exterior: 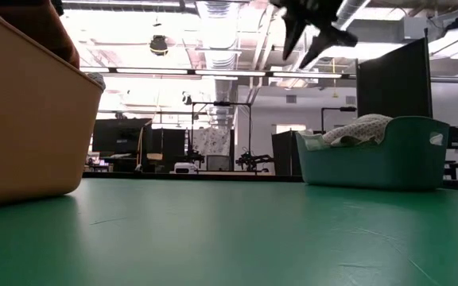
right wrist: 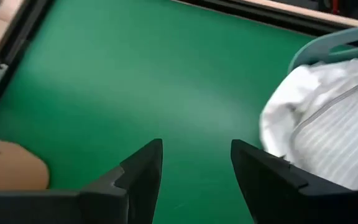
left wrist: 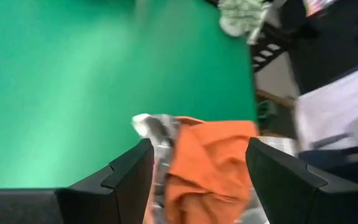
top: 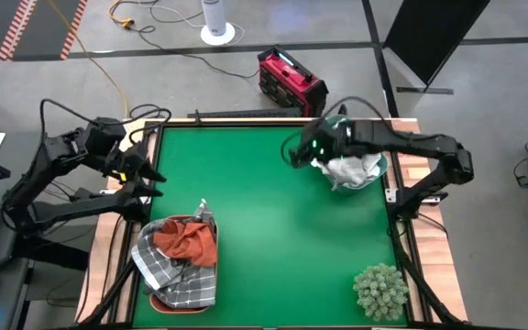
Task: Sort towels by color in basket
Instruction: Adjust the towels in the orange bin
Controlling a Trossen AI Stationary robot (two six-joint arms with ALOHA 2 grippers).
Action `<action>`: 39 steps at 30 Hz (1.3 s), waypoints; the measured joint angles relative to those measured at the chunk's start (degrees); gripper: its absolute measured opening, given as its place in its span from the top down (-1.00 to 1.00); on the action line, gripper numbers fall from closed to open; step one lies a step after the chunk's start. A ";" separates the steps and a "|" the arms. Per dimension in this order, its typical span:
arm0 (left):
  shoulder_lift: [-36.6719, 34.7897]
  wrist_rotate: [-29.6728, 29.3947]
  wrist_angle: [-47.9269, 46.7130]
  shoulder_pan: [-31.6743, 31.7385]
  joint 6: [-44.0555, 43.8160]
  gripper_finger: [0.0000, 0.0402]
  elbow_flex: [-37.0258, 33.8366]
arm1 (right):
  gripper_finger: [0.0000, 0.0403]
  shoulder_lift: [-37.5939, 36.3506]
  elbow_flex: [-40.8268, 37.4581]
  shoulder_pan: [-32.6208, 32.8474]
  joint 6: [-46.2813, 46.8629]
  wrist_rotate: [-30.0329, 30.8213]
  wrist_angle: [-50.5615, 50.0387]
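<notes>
The green table point(top: 273, 229) carries two baskets. A tan basket point(top: 168, 298) sits near the table's left edge, toward the near left corner, and it is heaped with a rust-orange towel point(top: 189, 240) lying on top of a grey checked towel point(top: 186, 278); a small pale bit of cloth point(top: 202, 213) pokes up at the far side of that heap. A teal basket point(exterior: 388, 151) stands by the right edge, toward the far right corner, and holds white towels point(top: 351, 170) bunched above its rim; the right wrist view shows one of them has thin stripes or checks. A spiky pale-green plant ball point(top: 380, 290) rests at the near right corner, well apart from both baskets. The left gripper point(top: 147, 176) hangs above the left edge of the table, just beyond the far side of the tan basket, its fingers spread wide with nothing between them; the left wrist view looks down past them onto the orange towel. The right gripper point(top: 293, 151) is raised in the air just beside the teal basket, on the side facing the middle of the table, its fingers point(right wrist: 143, 171) also parted and empty, with bare green table showing between them.
</notes>
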 joint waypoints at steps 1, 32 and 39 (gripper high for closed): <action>0.49 -2.09 1.06 -0.92 0.37 -0.21 0.01 | -0.16 0.00 0.00 1.82 1.50 1.39 0.02; 19.07 -50.15 17.81 -55.39 -36.14 0.05 -8.47 | -0.16 -8.79 1.25 8.51 -11.33 15.85 2.98; 18.93 -45.15 30.10 -57.27 -47.16 0.06 -24.32 | -0.16 -7.35 1.30 7.75 -15.03 15.70 8.27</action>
